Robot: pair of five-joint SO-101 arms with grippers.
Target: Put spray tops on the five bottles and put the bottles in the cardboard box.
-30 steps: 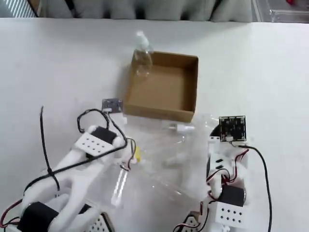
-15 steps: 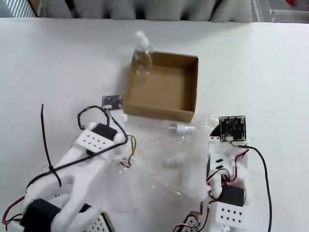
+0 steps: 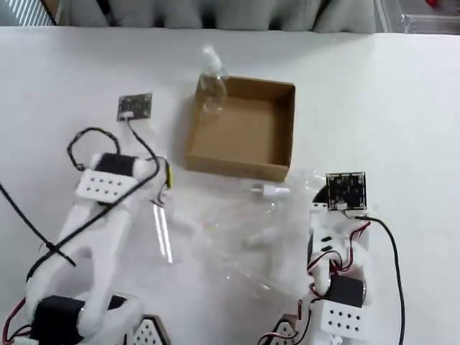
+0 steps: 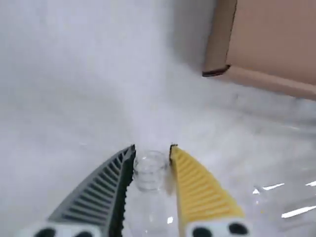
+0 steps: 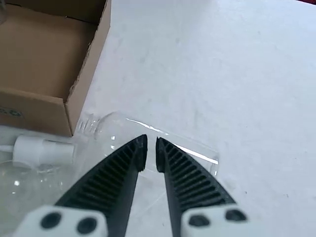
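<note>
My left gripper (image 4: 151, 154) is shut on the open neck of a clear bottle (image 4: 149, 174) that has no spray top. It hangs over the table to the left of the cardboard box (image 3: 241, 129). In the high view this bottle (image 3: 163, 233) trails below the left gripper (image 3: 161, 185). A capped bottle (image 3: 212, 77) stands at the box's far left corner. My right gripper (image 5: 150, 147) is shut and holds nothing, just above a clear bottle (image 5: 123, 127) lying by the box's near corner (image 5: 74, 106). A loose white spray top (image 5: 42, 148) lies beside it.
Several clear bottles (image 3: 244, 233) lie in a heap between the two arms in front of the box. Another spray top (image 3: 269, 190) lies at the box's front wall. The right arm (image 3: 338, 251) stands at the heap's right side. Bare table spreads to the left and right.
The left arm has swung left and away from the heap, carrying the clear bottle from the box's front to a spot left of the box. The right arm has kept still.
</note>
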